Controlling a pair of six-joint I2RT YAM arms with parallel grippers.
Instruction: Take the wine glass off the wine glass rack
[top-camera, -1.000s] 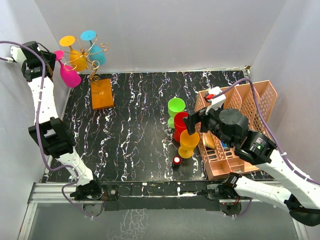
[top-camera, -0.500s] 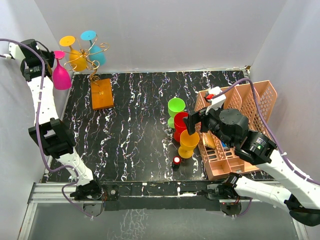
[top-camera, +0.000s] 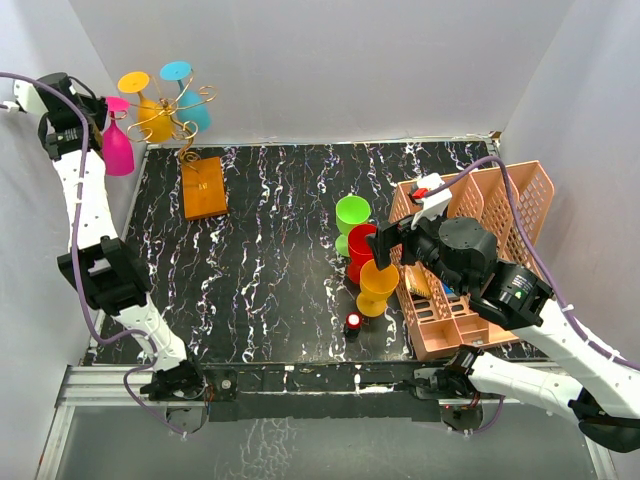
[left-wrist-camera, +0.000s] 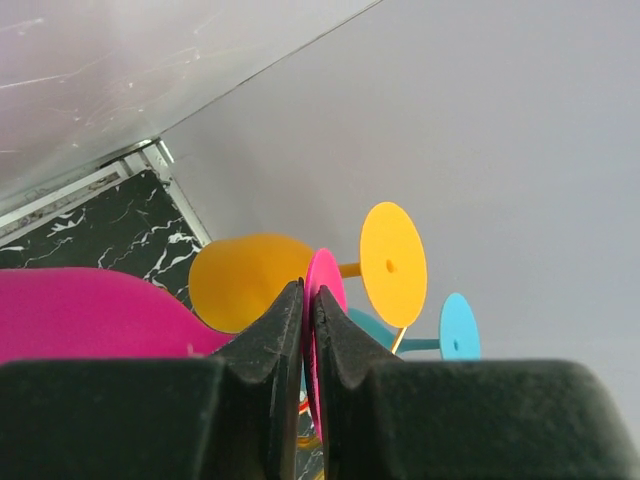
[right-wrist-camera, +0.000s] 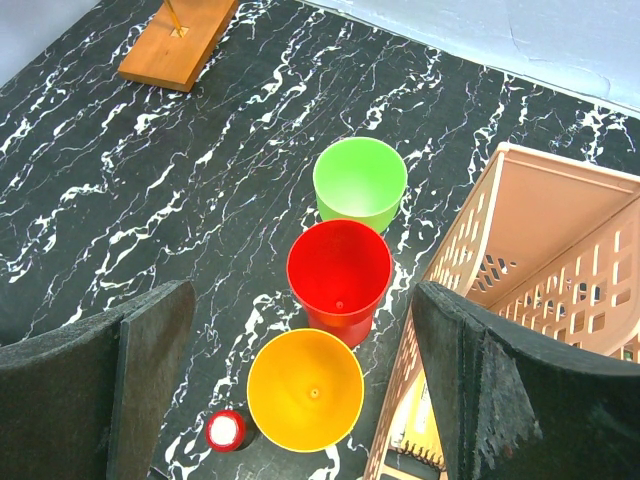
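The wine glass rack (top-camera: 186, 128) is a gold wire tree on an orange-brown block base (top-camera: 203, 186) at the back left. A yellow glass (top-camera: 153, 118) and a blue glass (top-camera: 192, 108) hang upside down on it. The pink wine glass (top-camera: 117, 150) hangs bowl-down just left of the rack, over the table's left edge. My left gripper (top-camera: 104, 113) is shut on its flat pink foot (left-wrist-camera: 327, 285), which stands edge-on between the fingers (left-wrist-camera: 280, 330); the pink bowl (left-wrist-camera: 80, 312) fills the lower left. My right gripper (right-wrist-camera: 300, 345) is open above the cups, holding nothing.
A green cup (top-camera: 352, 215), a red cup (top-camera: 361, 247) and a yellow cup (top-camera: 378, 285) stand in a row mid-table beside a small red-capped bottle (top-camera: 353, 322). A salmon-pink lattice basket (top-camera: 500, 230) sits at the right under the right arm. White walls close in on the left and back.
The left gripper closed on the pink glass's foot and lifted the glass slightly. The right arm has not moved.
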